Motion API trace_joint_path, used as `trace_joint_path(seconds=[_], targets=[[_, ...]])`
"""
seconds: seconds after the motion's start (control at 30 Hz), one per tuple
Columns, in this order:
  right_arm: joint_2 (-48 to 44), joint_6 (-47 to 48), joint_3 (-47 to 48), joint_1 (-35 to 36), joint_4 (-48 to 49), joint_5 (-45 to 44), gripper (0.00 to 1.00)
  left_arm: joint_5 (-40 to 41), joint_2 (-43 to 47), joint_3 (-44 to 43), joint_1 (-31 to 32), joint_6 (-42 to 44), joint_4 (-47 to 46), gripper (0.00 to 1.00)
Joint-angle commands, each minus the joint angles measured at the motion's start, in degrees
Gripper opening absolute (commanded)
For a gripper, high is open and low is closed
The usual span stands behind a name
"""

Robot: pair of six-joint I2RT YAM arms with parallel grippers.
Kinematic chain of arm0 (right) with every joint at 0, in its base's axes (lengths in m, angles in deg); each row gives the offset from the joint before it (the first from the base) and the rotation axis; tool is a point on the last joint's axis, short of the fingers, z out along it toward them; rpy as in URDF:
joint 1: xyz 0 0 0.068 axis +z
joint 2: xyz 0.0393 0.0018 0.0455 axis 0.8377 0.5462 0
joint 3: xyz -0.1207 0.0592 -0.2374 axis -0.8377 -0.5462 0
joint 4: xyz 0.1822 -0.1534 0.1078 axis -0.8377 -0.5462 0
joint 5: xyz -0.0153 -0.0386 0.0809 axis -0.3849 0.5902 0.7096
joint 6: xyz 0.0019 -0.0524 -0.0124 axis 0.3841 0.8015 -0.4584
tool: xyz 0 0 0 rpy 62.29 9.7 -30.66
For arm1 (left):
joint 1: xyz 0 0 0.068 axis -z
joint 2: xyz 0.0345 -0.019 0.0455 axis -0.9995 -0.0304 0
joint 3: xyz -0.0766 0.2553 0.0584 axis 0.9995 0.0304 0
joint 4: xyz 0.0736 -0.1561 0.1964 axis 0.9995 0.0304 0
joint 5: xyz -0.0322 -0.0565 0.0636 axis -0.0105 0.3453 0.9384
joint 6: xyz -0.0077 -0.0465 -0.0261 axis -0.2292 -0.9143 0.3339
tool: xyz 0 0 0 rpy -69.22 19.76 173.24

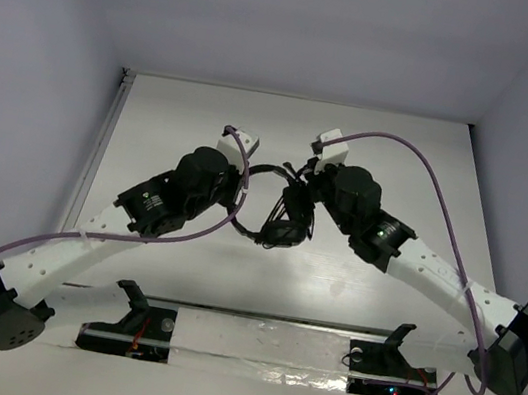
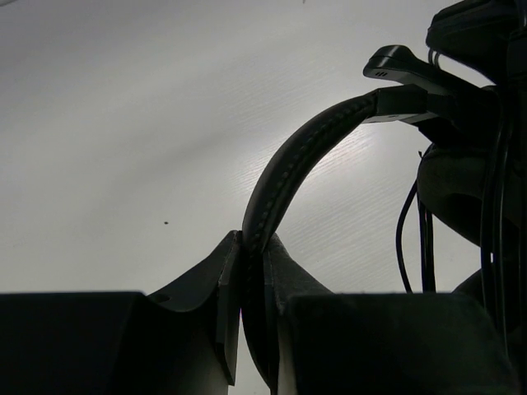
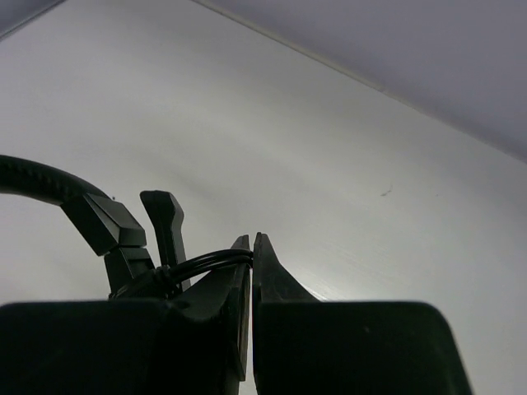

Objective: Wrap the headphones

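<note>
Winding seems in hand: mid-desk (image 1: 399, 180), the left hand (image 2: 254, 247) clamps the headphones (image 1: 281, 216) by the headband (image 2: 305, 148) while the right hand (image 3: 251, 243) pinches the cable (image 3: 214, 262), which next needs a taut loop round the band

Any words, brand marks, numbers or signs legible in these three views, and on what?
None can be read in any view.
The headphones show no legible brand or label.
Tiny marks on their hinge are too small to read.
</note>
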Motion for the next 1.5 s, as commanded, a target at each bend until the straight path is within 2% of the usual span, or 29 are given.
trace_joint_path(seconds=[0.0,0.23,0.37,0.47,0.5,0.57,0.6,0.83,1.03,1.17,1.47], targets=[[-2.88,-2.70,-3.49,-4.07,8.78,5.28,0.00,-4.70,4.00,-1.86,0.28,-2.30,-4.77,0.00],[-4.90,-4.82,-6.67,-9.00,12.74,17.50,0.00,-10.50,3.48,-4.50,-1.47,-1.69,-6.01,0.00],[-5.52,-4.82,-6.06,-12.34,12.05,25.15,0.01,-13.92,3.22,-5.30,-5.76,-0.64,-6.01,0.00],[-3.86,-4.82,-3.77,-14.18,9.76,31.04,0.11,-20.07,2.87,-5.03,-9.64,-0.46,-6.80,0.00],[-3.16,-4.73,-2.90,-14.19,7.41,33.41,0.20,-22.26,2.51,-4.95,-11.74,-0.46,-7.24,0.00],[-2.01,-4.38,-1.31,-14.19,6.07,34.74,0.23,-23.86,2.07,-4.77,-13.25,-1.16,-7.85,0.00],[-1.31,-4.38,-1.31,-14.19,5.80,36.23,0.28,-25.26,1.64,-4.94,-13.77,-1.25,-8.47,0.00],[1.33,-7.62,-3.32,-17.52,10.88,43.95,0.34,-29.48,-1.70,-7.58,-16.24,-3.71,-9.70,0.00],[3.00,-11.23,-5.43,-19.99,16.26,51.61,0.38,-30.63,-2.50,-9.51,-17.65,-4.76,-9.79,0.00],[2.92,-14.48,-7.63,-19.99,20.64,54.69,0.44,-27.91,-3.29,-10.31,-18.17,-6.43,-9.79,0.00],[2.30,-20.71,-15.01,-19.99,29.17,53.21,0.56,-20.27,-6.18,-10.66,-18.17,-12.31,-13.74,0.00]])
